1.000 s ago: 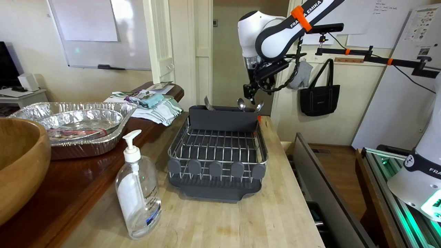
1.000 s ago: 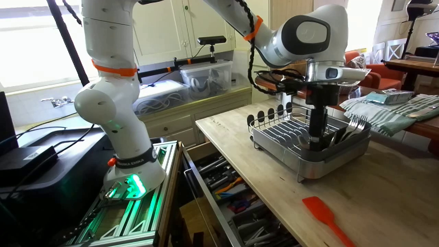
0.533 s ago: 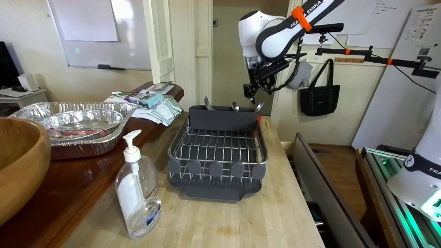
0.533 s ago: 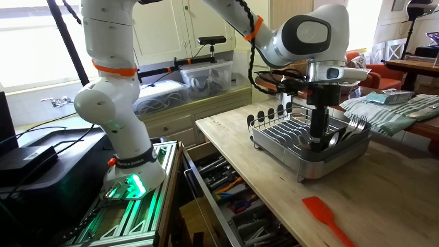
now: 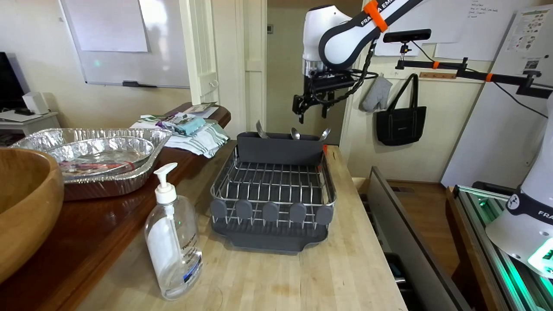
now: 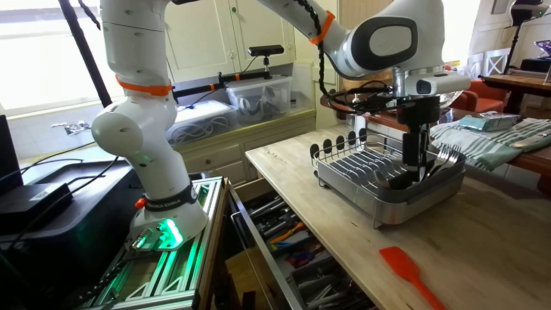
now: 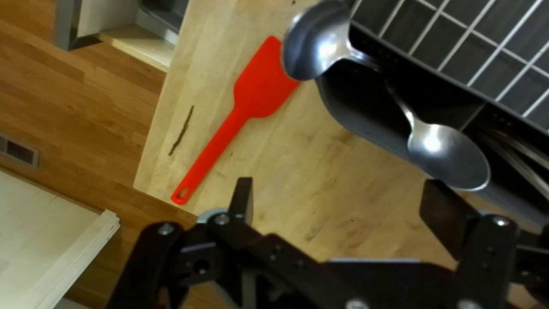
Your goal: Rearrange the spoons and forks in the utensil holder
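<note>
The dark grey utensil holder (image 5: 281, 149) sits at the end of the dish rack; its rim also shows in the wrist view (image 7: 356, 131). One spoon (image 7: 315, 40) leans out at its end, and another spoon (image 7: 448, 156) leans over its long outer side. Both handles go into the same compartment. Forks (image 6: 450, 157) stand at the opposite end, past a divider; only blurred metal parts of them show in the wrist view (image 7: 514, 150). My gripper (image 7: 339, 191) is open and empty. It hovers above the holder in an exterior view (image 5: 313, 115), one fingertip close to the second spoon.
The wire dish rack (image 5: 272, 185) stands on the wooden counter (image 6: 465, 258). A red spatula (image 6: 404, 267) lies near the holder. An open drawer (image 6: 275, 258) holds more utensils. A soap bottle (image 5: 175, 242) and a striped towel (image 6: 490, 137) are nearby.
The middle spoon has shifted along the holder toward the forks and stays there. My gripper has since risen, turned and moved a little toward the forks and that spoon.
</note>
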Robot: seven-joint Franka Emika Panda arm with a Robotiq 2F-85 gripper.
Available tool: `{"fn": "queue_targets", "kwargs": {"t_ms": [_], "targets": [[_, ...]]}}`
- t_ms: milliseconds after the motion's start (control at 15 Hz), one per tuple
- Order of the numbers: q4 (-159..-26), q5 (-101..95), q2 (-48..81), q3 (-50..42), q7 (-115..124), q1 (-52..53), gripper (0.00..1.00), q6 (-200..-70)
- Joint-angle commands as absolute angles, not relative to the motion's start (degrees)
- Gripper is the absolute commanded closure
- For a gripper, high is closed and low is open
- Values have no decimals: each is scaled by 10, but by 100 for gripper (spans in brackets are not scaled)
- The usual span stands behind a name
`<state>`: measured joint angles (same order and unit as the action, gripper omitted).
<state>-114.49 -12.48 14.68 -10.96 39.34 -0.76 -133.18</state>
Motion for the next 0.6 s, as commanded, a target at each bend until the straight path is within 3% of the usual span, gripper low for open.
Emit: {"fn": "queue_targets", "kwargs": {"t_ms": [0, 533], "targets": [[-1147, -71, 156, -96, 381, -21, 0, -1377], [-1132, -5, 188, -87, 360, -21, 0, -1416]]}}
